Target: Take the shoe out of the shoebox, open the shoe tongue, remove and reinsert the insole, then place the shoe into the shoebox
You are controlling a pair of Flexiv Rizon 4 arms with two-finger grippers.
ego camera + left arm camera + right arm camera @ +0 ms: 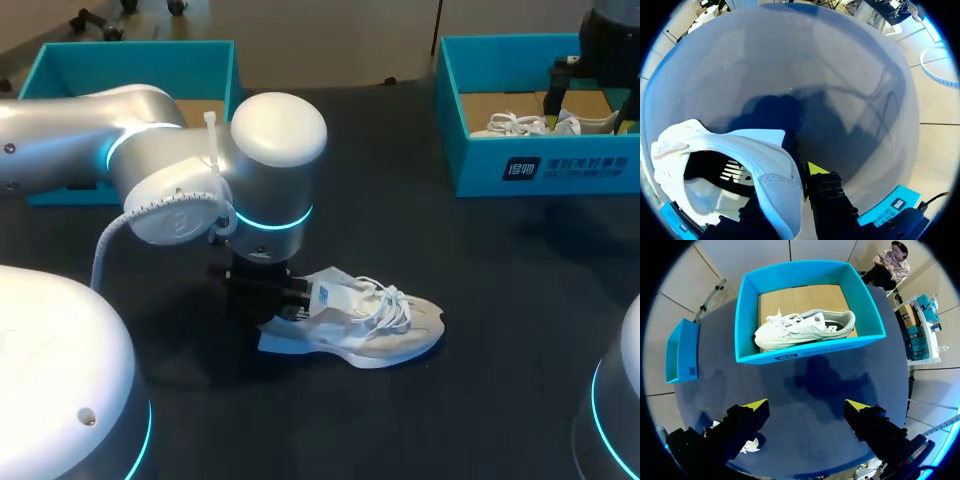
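Left gripper [787, 192] clamped on shoe [365, 325] heel, table [500, 290] centre. Right gripper [806, 410] wide, empty, over table, facing far-right-corner shoebox [560, 168]. Step judged: tongue [335, 290] opening; needs right pinch on tongue.

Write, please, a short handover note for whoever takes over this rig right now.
Left gripper: shut on the heel collar of the loose shoe, which stands on the table.
Right gripper: open and empty, above the table, facing the right box, where a second shoe lies.
Left box: behind my left arm.
Done: one shoe is out and its tongue looks lifted.
Unclear: no loose insole shows, so I cannot tell whether it has been out.
Left: the insole step if it is not yet done, then the shoe into its box.
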